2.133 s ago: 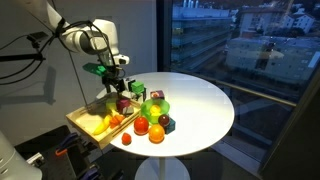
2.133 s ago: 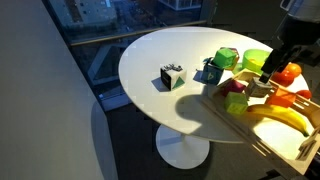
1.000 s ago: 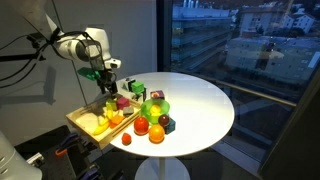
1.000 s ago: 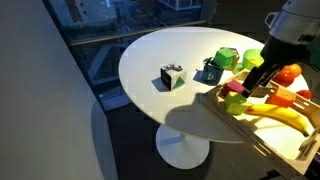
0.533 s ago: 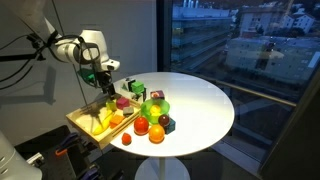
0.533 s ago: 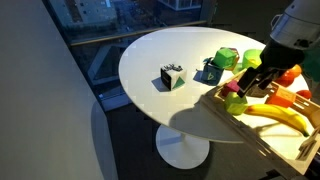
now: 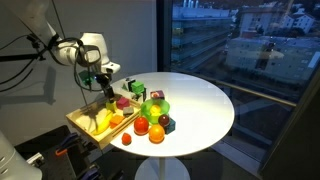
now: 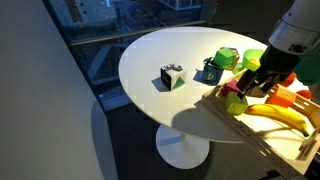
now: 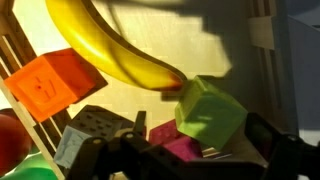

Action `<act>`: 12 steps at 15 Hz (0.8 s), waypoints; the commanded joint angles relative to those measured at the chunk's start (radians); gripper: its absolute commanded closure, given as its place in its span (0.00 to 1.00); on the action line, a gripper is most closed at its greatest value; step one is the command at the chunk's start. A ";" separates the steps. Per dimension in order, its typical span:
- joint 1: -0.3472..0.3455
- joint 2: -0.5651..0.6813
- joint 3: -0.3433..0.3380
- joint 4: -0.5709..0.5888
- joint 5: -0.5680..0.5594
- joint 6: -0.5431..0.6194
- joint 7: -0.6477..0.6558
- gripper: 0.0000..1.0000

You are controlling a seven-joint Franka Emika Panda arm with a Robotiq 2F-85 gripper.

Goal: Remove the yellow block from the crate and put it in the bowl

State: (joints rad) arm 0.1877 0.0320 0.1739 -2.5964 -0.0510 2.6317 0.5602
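The wooden crate (image 7: pixel 88 130) (image 8: pixel 232 125) sits at the edge of the round white table. In the wrist view the yellow-green block (image 9: pixel 210 112) lies on the crate floor (image 9: pixel 200 45), leaning on a magenta block (image 9: pixel 175 148). It also shows in an exterior view (image 8: pixel 236 102). My gripper (image 9: pixel 200 138) (image 7: pixel 107 90) (image 8: pixel 256 84) is open and low in the crate, one finger on each side of the block. The lime-green bowl (image 7: pixel 153 107) (image 8: pixel 256 60) stands on the table just beyond the crate.
A banana (image 9: pixel 110 45) (image 8: pixel 285 118) and an orange block (image 9: pixel 50 85) lie in the crate. An orange ball, a red ball, a dark cube (image 7: pixel 168 124), a die-like cube (image 8: pixel 172 76) and green pieces (image 8: pixel 226 59) stand on the table (image 7: pixel 205 110).
My gripper has moved sideways along the crate and come down into it, ending with its open fingers around the yellow-green block. The objects have not moved.
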 commanded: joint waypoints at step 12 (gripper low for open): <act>0.039 0.115 -0.030 0.093 -0.098 0.011 0.099 0.00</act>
State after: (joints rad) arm 0.2041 0.1218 0.1644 -2.5309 -0.1087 2.6338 0.6167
